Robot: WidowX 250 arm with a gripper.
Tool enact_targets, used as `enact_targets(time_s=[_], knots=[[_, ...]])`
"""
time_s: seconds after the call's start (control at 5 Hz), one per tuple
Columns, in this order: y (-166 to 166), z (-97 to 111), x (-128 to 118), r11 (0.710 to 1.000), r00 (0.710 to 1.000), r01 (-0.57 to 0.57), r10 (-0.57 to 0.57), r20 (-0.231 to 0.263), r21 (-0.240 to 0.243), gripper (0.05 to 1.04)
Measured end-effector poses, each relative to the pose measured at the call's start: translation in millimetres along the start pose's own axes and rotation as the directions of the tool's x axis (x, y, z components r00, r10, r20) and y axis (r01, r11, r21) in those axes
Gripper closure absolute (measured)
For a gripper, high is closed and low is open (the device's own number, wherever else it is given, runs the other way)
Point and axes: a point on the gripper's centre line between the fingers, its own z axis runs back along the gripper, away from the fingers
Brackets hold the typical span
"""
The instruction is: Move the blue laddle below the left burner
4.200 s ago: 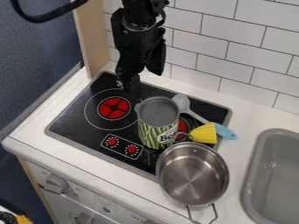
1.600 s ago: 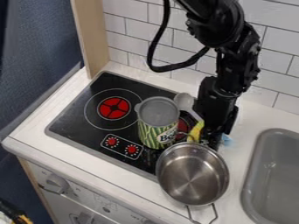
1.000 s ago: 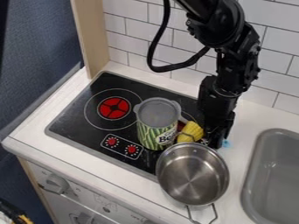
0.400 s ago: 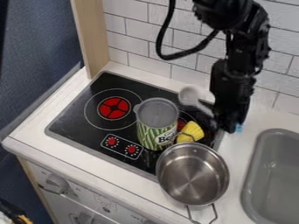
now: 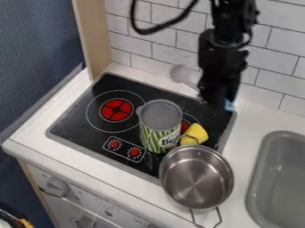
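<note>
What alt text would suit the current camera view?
Black gripper holds a blue-handled ladle, raised near the stovetop's back right corner. On it are a green-striped can and a yellow ridged object; a steel saucepan overlaps its front right corner.

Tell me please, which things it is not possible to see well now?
All in the camera view:
- Middle of the ladle's handle: hidden by the gripper.
- Exact grip point: blurred.
- Much of the right burner: hidden behind the can.
- Sink's far side: cut off by right edge.
</note>
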Motion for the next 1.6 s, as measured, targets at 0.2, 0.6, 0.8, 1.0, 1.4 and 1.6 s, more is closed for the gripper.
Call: enact_targets(time_s=[0.2,0.6,0.8,1.0,1.4,1.6], knots=[[21,16,31,0.998,0.998,-0.065,0.065,0.019,0.007,0.751],[60,18,90,0.982,0.982,-0.185,0.183,0.049,0.038,0.751],[87,8,118,0.979,0.979,-0.201,0.201,0.02,0.037,0.751],[114,-7,129,0.978,0.979,-0.204,0.203,0.022,0.044,0.751],[132,-29,143,0.976,0.976,-0.217,0.216,0.032,0.024,0.751],[137,-40,144,0.973,0.974,-0.223,0.222,0.037,0.059,0.753]])
